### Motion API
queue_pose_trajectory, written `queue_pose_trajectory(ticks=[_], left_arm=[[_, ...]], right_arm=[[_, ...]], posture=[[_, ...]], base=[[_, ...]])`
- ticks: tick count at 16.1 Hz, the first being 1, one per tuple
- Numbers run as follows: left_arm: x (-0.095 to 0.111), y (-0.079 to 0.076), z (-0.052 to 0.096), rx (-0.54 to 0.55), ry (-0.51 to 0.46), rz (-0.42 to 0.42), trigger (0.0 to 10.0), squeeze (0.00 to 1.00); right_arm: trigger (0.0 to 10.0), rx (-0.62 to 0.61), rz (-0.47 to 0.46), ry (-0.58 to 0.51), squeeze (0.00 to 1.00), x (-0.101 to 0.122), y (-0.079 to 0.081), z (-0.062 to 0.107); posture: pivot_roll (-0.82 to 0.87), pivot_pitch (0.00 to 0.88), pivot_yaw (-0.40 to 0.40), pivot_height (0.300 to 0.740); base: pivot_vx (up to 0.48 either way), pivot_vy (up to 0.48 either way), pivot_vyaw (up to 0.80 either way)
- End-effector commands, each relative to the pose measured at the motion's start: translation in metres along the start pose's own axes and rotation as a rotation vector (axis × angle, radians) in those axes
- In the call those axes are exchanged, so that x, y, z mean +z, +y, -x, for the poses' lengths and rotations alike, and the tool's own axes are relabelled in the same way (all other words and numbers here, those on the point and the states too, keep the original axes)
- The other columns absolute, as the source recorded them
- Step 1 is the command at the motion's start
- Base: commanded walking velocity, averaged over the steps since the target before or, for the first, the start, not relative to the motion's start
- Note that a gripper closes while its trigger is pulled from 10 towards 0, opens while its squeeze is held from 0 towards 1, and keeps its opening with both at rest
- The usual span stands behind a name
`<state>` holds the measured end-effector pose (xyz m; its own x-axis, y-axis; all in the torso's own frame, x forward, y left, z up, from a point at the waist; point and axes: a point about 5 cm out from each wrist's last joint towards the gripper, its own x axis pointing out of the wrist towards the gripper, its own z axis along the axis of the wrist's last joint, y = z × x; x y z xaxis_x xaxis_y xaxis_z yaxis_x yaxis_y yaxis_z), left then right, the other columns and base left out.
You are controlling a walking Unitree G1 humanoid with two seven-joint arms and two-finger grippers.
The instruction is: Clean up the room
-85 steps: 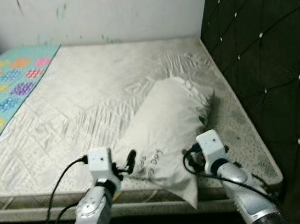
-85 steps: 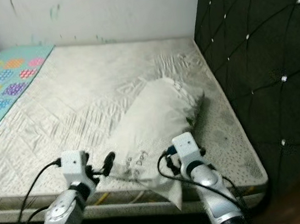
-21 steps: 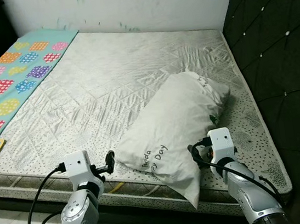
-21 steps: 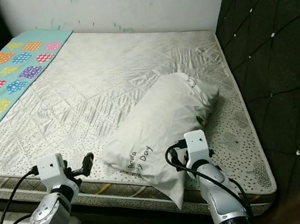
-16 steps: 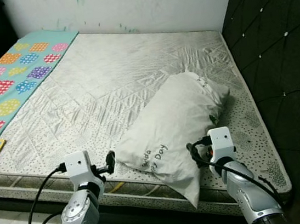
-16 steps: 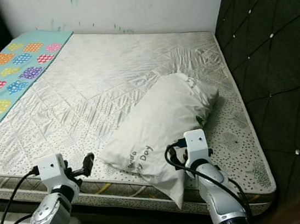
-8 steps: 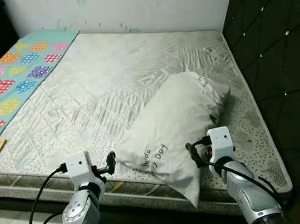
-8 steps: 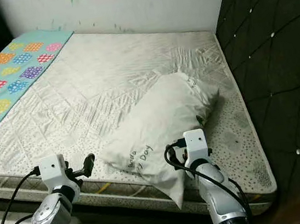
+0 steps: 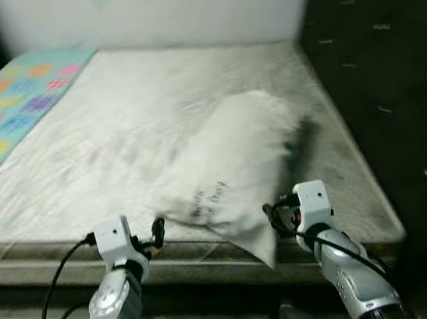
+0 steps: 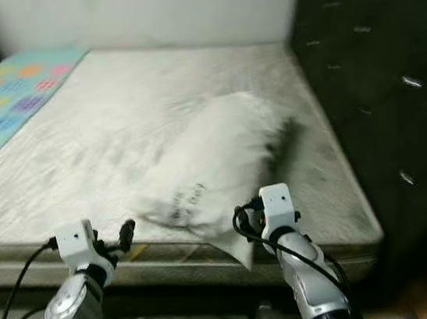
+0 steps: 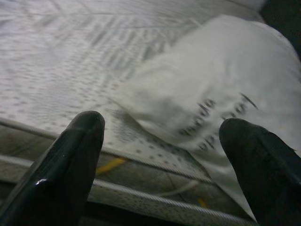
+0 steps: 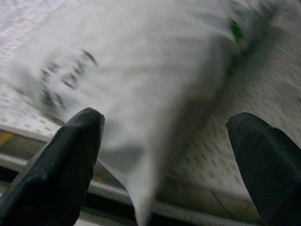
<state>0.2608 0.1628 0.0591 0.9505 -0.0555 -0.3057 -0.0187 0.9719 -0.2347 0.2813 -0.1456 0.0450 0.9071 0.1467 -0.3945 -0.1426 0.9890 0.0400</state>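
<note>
White pillow, dark lettering blurred, unreadable

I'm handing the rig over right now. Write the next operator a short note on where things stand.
Left gripper: fingers open, empty, at the near edge of the mattress, just left of the pillow's near corner.
Right gripper: fingers open, empty, at the pillow's right near side.
Pillow: lies slanted on the mattress, one corner hanging over the near edge, far end toward the dark headboard.
Colourful blanket: on the far left of the bed.
Done: nothing gripped yet.
Left: take hold of the pillow and set it straight. The head views are blurred, so check position first.
</note>
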Motion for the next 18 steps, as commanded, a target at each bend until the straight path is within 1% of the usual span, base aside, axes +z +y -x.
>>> queue_pose_trajectory(ticks=[1, 10, 14, 18], left_arm=[[-0.0027, 0.0006, 0.0012, 0.006, 0.009, -0.007, 10.0, 0.0], [0.0002, -0.0017, 0.0036, -0.036, -0.032, -0.017, 10.0, 0.0], [0.0011, -0.0031, 0.0048, -0.053, -0.044, -0.019, 10.0, 0.0], [0.0022, -0.004, 0.0036, -0.061, -0.051, -0.019, 10.0, 0.0]], right_arm=[[10.0, -0.004, 0.0, -0.018, 0.0, 0.0067, -0.0009, -0.0022], [10.0, -0.002, -0.013, -0.022, 0.0, 0.0052, -0.0018, 0.0], [10.0, 0.003, -0.001, -0.02, 0.0, 0.005, -0.0011, -0.0005], [10.0, 0.006, 0.012, -0.019, 0.0, 0.0054, -0.0007, -0.0019]], posture=[[-0.12, 0.0, -0.023, 0.617], [-0.13, 0.0, -0.025, 0.617], [-0.13, 0.0, -0.026, 0.617], [-0.13, 0.0, -0.026, 0.617]], base=[[0.0, 0.0, 0.0], [0.0, 0.0, 0.0], [0.349, 0.0, 0.0], [0.462, 0.0, 0.0]])
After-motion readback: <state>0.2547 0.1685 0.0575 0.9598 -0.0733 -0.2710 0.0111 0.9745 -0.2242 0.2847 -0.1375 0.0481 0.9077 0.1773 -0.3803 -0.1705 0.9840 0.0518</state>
